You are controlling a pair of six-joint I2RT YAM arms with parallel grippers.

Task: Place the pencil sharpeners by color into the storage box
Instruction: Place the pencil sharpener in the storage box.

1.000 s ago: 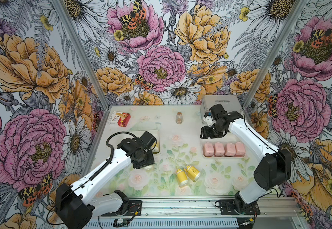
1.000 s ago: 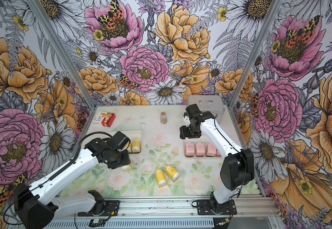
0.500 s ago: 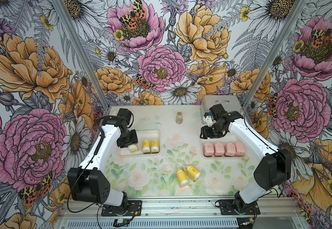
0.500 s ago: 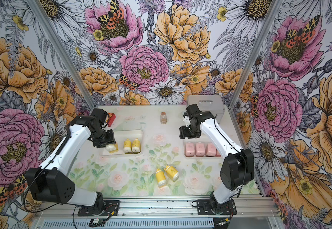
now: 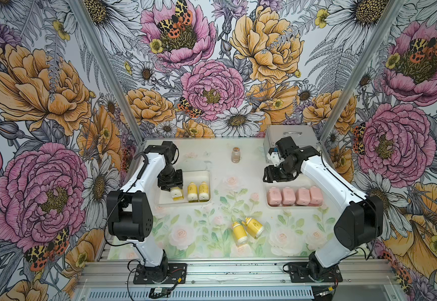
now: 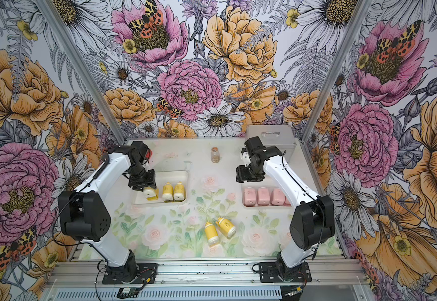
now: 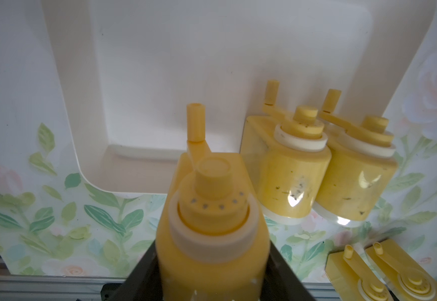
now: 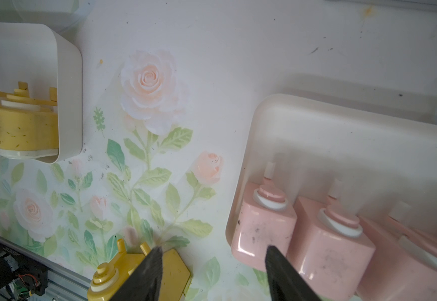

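My left gripper (image 5: 173,188) (image 7: 212,260) is shut on a yellow pencil sharpener (image 5: 176,195) (image 7: 212,221) and holds it over the left end of a white storage box (image 5: 208,175). Two more yellow sharpeners (image 5: 197,191) stand in that box beside it. Another two yellow ones (image 5: 246,229) lie loose on the table near the front middle. Several pink sharpeners (image 5: 294,196) stand in a row in the right white storage box (image 5: 294,207). My right gripper (image 5: 277,177) (image 8: 213,250) hangs open and empty over the table just behind that box's left end.
A small clear jar (image 5: 235,155) with brown contents stands at the back middle. A grey metal case (image 5: 294,136) sits in the back right corner behind the right arm. A red and white carton (image 6: 148,153) peeks out behind the left arm.
The left arm has swung its elbow back and to the right, carrying the yellow sharpener from the tray's front edge to over the tray's left end. The right arm has not moved.
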